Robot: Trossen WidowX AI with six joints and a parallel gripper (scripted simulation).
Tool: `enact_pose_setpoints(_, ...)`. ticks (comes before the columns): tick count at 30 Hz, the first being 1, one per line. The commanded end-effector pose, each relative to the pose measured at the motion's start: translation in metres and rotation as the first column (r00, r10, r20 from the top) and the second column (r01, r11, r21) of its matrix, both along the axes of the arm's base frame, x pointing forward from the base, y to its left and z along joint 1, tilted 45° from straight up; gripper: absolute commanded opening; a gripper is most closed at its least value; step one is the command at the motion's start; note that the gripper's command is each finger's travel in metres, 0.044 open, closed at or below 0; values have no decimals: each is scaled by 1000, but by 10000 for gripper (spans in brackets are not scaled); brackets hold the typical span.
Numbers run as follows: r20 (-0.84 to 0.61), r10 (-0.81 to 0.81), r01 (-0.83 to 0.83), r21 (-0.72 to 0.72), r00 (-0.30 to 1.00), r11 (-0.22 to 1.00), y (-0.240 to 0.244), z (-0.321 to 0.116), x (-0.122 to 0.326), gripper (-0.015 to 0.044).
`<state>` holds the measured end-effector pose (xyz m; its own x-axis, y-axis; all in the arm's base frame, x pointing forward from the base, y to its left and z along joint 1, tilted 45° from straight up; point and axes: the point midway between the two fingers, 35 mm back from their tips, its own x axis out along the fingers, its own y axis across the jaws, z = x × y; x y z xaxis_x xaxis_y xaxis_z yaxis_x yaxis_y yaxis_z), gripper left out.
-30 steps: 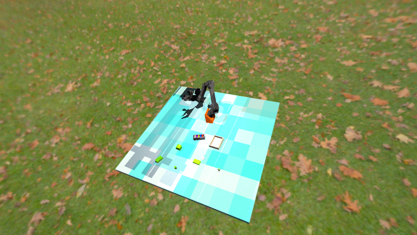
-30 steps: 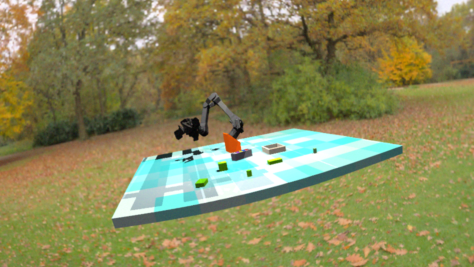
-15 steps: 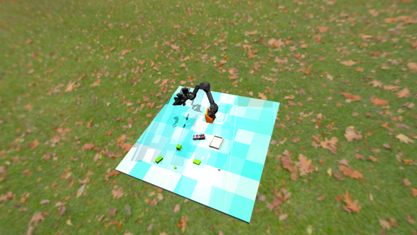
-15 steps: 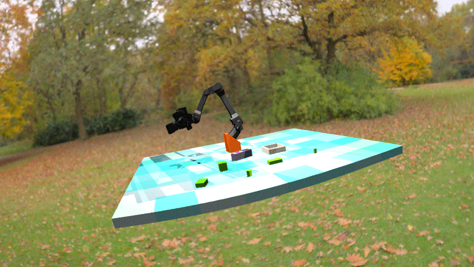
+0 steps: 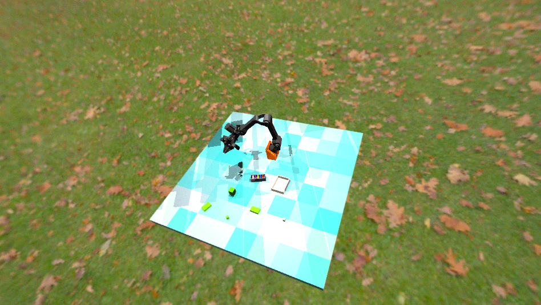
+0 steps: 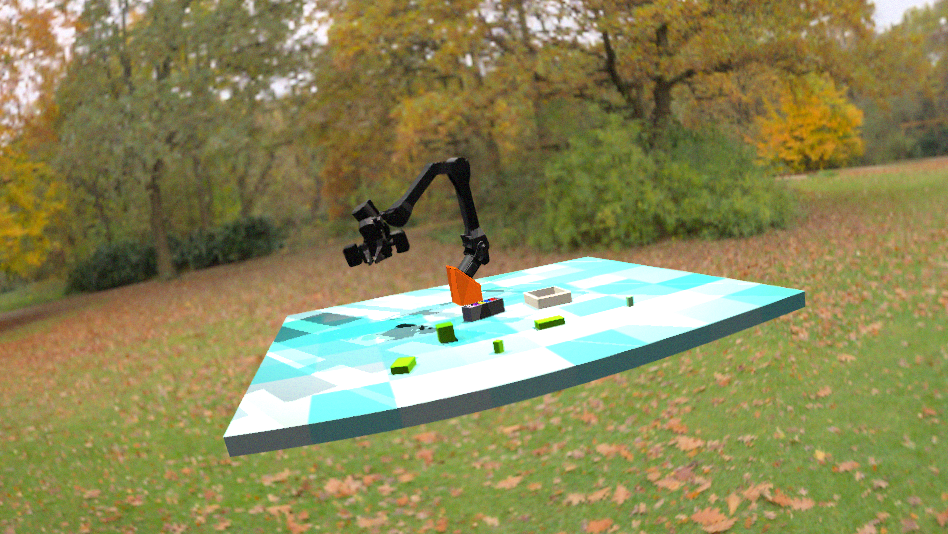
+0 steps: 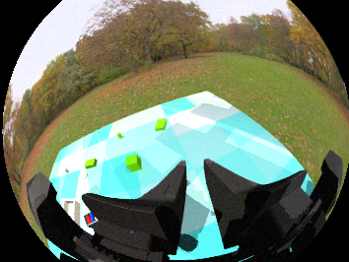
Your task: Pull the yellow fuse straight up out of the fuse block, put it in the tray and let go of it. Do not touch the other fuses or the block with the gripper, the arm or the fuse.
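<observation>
The fuse block (image 5: 258, 180) (image 6: 484, 312) is dark, with a row of coloured fuses on top. The yellow fuse (image 5: 258, 176) sits in its row between other fuses; in the wrist view the fuses are partly hidden behind a finger. The tray (image 5: 277, 191) (image 6: 547, 302) is shallow and beige, right of the block in the top and exterior views. My gripper (image 5: 226, 150) (image 6: 378, 259) (image 7: 194, 163) is empty, its fingertips a narrow gap apart. It hangs high above the table, to the left of the block and well away from it in the top and exterior views.
An orange part (image 5: 271, 152) (image 6: 462, 285) stands at the arm's foot, behind the block. A green cube (image 5: 231, 191) (image 6: 445, 333) (image 7: 133, 163) and several smaller green blocks lie toward the front. The table's left edge is near the gripper in the top view.
</observation>
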<state>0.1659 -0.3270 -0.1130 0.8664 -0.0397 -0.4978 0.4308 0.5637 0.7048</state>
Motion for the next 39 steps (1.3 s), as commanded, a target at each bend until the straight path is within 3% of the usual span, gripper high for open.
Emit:
enact_pose_setpoints(1,-100,254,-255,1,962,967,37,20,56,72)
enact_pose_setpoints(12,-227,649,-648,87,726,756,137,53,113,72)
enact_pose_setpoints(25,-282,936,-941,202,208,270,257,107,109,72)
enact_pose_setpoints(39,-282,938,-943,204,199,262,258,106,105,72)
